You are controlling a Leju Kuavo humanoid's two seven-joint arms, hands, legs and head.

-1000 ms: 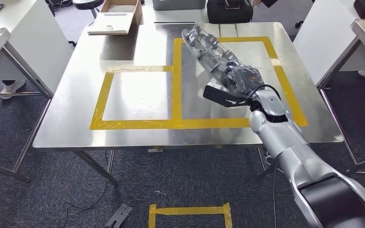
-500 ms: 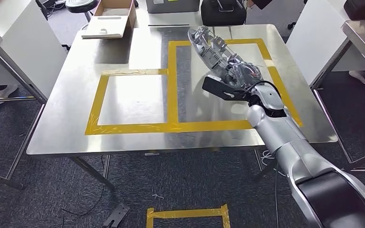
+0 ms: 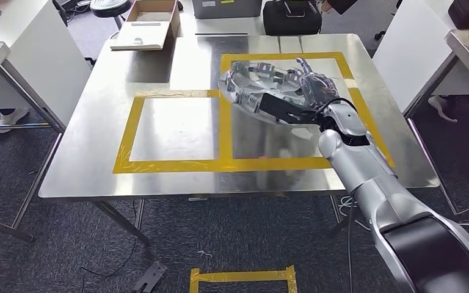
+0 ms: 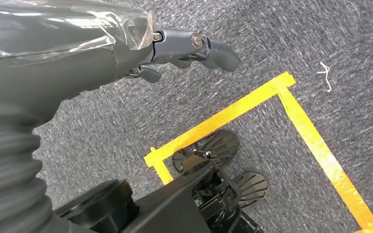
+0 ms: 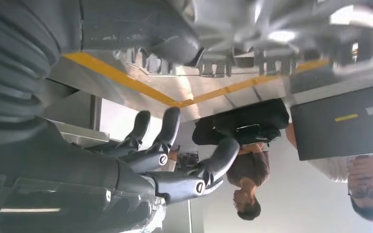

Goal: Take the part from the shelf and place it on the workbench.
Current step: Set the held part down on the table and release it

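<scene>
Part (image 3: 258,85) just released from your right hand (image 3: 313,91) looks like a round, dished silvery wheel cover, ribbed and cut through with openings, so treat it as rigid but awkward: most of it juts out leftward past the open hand. Your right hand is open at its right edge; the right wrist view suggests some fingers (image 5: 170,126) stick out free of it, though the blur there makes that hard to judge. It is dropping, tilted, over the right-hand yellow tape box (image 3: 349,79) on the workbench (image 3: 98,171), its far end reaching the tape line between the two boxes; whether any edge already touches the steel I cannot tell. It may slide on smooth metal, so watch it settle now that you have let go. Your left hand (image 4: 184,46) hangs over the carpet (image 4: 272,39), holding nothing, its fingers loosely bent and apart
</scene>
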